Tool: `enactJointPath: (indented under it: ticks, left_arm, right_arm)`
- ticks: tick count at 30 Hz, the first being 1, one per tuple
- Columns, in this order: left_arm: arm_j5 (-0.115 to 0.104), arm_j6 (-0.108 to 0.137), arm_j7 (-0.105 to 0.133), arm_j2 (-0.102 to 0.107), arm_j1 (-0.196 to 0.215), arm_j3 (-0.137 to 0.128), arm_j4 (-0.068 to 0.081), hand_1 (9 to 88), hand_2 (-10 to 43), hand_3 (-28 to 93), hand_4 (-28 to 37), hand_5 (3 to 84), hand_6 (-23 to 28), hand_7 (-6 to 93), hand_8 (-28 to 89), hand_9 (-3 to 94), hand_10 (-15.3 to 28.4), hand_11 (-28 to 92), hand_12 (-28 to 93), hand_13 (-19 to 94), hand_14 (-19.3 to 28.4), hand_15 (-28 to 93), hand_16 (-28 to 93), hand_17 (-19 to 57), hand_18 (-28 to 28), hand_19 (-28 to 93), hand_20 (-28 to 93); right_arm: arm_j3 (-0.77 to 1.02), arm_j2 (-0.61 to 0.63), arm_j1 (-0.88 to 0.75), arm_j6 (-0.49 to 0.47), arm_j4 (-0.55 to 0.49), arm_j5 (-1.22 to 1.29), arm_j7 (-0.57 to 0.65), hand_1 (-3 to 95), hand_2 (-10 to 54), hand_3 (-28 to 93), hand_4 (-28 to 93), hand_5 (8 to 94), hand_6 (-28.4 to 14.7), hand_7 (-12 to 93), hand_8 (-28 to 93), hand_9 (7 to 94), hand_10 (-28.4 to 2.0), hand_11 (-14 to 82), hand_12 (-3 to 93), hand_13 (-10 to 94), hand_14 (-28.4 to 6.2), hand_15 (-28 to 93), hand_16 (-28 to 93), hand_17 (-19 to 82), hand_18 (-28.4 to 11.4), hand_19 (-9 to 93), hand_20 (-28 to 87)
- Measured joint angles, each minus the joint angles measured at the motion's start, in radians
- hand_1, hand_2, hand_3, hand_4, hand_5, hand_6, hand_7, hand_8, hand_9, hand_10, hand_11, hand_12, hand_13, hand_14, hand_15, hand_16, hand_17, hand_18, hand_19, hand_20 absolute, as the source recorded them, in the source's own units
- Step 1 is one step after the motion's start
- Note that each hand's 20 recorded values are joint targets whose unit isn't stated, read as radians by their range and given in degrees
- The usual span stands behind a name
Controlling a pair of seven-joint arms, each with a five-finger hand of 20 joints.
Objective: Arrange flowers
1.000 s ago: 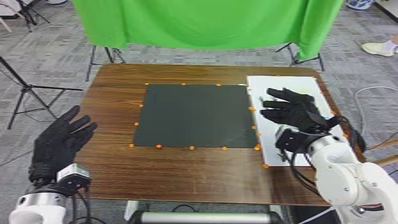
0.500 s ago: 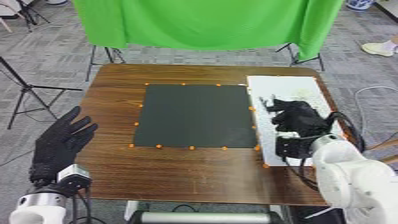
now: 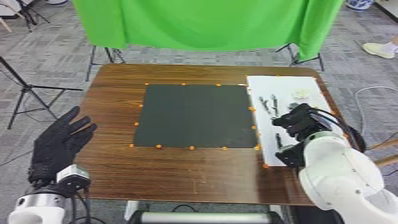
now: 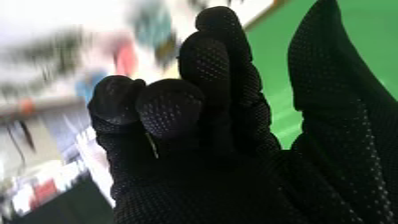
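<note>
Board (image 3: 282, 83), white, lies along the tabletop's (image 3: 169, 175) right edge, beside the mat (image 3: 195, 115). Toward the board's far right corner sits a pale tuft (image 3: 301, 94), too small to tell whether it is a flower. Slim dark things (image 3: 274, 102) lie near the board's left edge. The right hand (image 3: 306, 125) is over the board's near half; in the right wrist view its fingers (image 4: 169, 107) bend loosely, some more than others, thumb well apart. The left hand (image 3: 55, 142), fingers spread, is at the tabletop's left edge.
</note>
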Motion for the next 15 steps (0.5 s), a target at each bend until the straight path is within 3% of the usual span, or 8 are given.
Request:
enactJointPath:
  ticks: [6, 15]
  left_arm:
    - [-0.001, 0.0, 0.008, 0.001, 0.004, 0.0, 0.0, 23.5, 4.5, 81, -21.5, 36.8, 9.2, 13.6, -10, 34.5, 19.2, 25, 10, 25, 26.0, 47, -8, -10.9, 23.1, 54, -1]
    - [-0.001, 0.0, 0.017, 0.002, 0.004, 0.0, 0.0, 23.5, 4.5, 81, -21.4, 36.9, 9.1, 13.5, -10, 34.4, 19.3, 25, 10, 25, 26.0, 47, -8, -10.8, 23.0, 54, -1]
  right_arm:
    - [-0.02, 0.051, -0.025, -0.003, -0.017, -0.103, 0.033, 33.0, -7.8, 83, -25, 62.2, -7.9, 48, -3, 68.4, -18.0, 71.4, 24.3, 73, -11.7, 89, 15, 43, -25.4, 93, 59]
    - [-0.065, 0.059, -0.057, -0.06, -0.013, -0.139, 0.072, 34.4, -8.7, 83, -25, 62.0, -8.2, 49, 2, 67.8, -18.8, 70.8, 24.4, 73, -12.0, 89, 15, 42, -25.8, 93, 58]
